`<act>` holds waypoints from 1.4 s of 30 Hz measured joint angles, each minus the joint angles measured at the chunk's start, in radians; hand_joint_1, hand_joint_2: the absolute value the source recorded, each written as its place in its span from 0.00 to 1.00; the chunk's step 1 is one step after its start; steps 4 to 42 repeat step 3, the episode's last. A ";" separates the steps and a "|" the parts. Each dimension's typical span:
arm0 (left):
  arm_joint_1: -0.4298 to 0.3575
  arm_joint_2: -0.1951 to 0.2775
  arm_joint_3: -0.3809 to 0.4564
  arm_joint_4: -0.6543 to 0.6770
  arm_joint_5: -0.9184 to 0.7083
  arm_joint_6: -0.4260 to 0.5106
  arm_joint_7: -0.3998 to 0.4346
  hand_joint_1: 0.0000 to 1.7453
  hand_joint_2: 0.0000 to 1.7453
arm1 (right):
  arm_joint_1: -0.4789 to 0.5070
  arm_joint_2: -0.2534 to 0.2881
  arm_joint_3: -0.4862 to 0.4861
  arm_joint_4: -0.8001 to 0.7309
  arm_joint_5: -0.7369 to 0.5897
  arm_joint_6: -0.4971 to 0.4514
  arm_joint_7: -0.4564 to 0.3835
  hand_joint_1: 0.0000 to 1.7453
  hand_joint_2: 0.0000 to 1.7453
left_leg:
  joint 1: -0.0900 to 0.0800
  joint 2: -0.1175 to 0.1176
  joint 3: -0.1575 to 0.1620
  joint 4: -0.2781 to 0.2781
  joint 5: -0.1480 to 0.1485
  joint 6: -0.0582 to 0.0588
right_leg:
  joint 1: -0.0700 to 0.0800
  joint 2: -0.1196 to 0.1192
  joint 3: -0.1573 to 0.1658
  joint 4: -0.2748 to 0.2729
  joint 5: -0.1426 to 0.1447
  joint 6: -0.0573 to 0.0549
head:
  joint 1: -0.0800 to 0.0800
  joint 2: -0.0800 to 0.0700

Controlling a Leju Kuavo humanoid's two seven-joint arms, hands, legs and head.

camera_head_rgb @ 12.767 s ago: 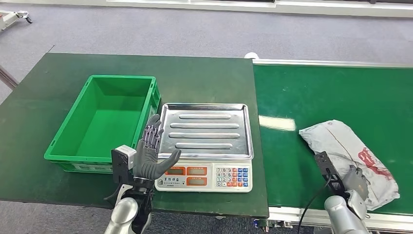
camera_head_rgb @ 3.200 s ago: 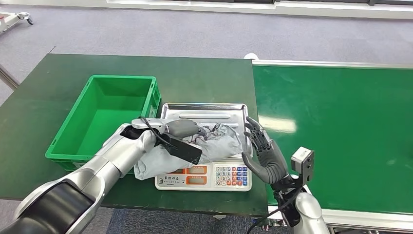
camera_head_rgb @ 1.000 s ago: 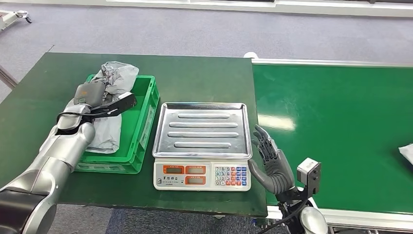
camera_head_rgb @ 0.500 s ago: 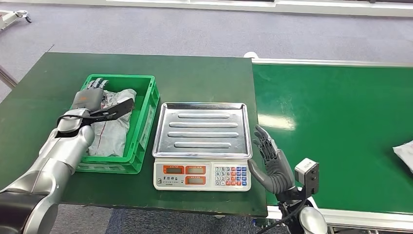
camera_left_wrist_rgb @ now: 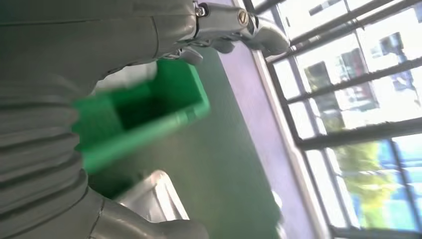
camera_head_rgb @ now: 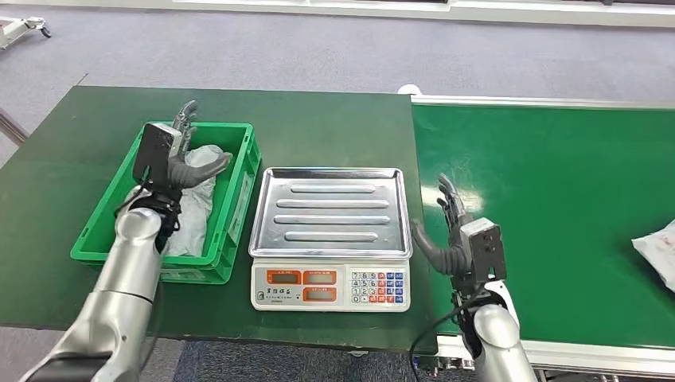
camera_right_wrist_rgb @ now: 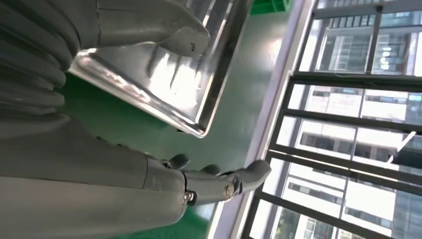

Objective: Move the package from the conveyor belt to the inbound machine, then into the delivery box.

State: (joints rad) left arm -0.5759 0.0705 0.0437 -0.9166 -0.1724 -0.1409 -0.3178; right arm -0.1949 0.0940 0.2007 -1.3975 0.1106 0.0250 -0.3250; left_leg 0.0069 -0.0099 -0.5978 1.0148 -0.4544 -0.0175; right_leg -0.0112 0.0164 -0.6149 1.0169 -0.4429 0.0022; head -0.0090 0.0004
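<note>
The grey package (camera_head_rgb: 195, 199) lies crumpled inside the green delivery box (camera_head_rgb: 239, 208) on the bench (camera_head_rgb: 334, 127). The left hand (camera_head_rgb: 181, 157) hovers above it, fingers spread, holding nothing. Beside the box stands the scale (camera_head_rgb: 331, 239), its steel tray bare. The right hand (camera_head_rgb: 450, 239) waits at the scale's edge, fingers apart. Another package (camera_head_rgb: 657, 251) rests on the conveyor belt (camera_head_rgb: 557, 175).

On the dark green table (camera_head_rgb: 334, 127), the green plastic crate (camera_head_rgb: 239, 199) sits toward the left edge, the grey crumpled package (camera_head_rgb: 195, 203) inside it. The steel-trayed scale (camera_head_rgb: 330, 239) stands beside the crate at the table's right edge, bordering the green conveyor belt (camera_head_rgb: 557, 199).
</note>
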 joint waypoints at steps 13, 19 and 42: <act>0.048 -0.022 -0.006 -0.080 0.056 0.017 0.004 0.00 1.00 | -0.029 0.003 0.026 0.025 -0.004 -0.014 0.001 0.00 1.00 | 0.000 0.000 0.000 0.000 0.000 0.000 | 0.000 0.000 -0.001 0.000 0.000 0.000 | 0.000 0.000; 0.048 -0.022 -0.006 -0.080 0.056 0.017 0.004 0.00 1.00 | -0.029 0.003 0.026 0.025 -0.004 -0.014 0.001 0.00 1.00 | 0.000 0.000 0.000 0.000 0.000 0.000 | 0.000 0.000 -0.001 0.000 0.000 0.000 | 0.000 0.000; 0.048 -0.022 -0.006 -0.080 0.056 0.017 0.004 0.00 1.00 | -0.029 0.003 0.026 0.025 -0.004 -0.014 0.001 0.00 1.00 | 0.000 0.000 0.000 0.000 0.000 0.000 | 0.000 0.000 -0.001 0.000 0.000 0.000 | 0.000 0.000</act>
